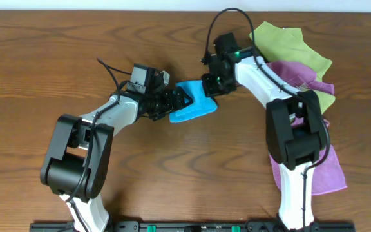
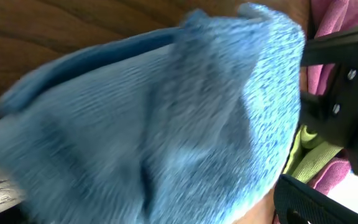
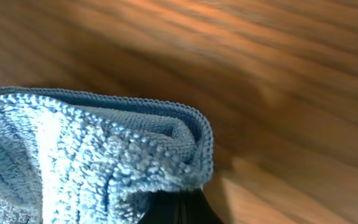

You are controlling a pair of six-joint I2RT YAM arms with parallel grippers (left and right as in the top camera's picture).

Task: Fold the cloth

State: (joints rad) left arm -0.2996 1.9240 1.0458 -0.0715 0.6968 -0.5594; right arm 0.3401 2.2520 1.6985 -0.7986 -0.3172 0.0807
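The sky-blue cloth (image 1: 195, 109) lies bunched and partly folded on the wooden table between both arms. My left gripper (image 1: 180, 98) is at its left edge. In the left wrist view the cloth (image 2: 166, 124) fills the frame and hides my fingers, so it seems held. My right gripper (image 1: 210, 86) is at the cloth's far right corner. In the right wrist view its fingers (image 3: 180, 208) are shut together with a folded edge of the cloth (image 3: 73, 149) draped over them. The white tag is hidden.
Lime-green cloths (image 1: 288, 45) and purple cloths (image 1: 295, 74) are piled at the back right, and another purple cloth (image 1: 327, 174) lies by the right arm's base. The right gripper's black body (image 2: 340, 106) shows in the left wrist view.
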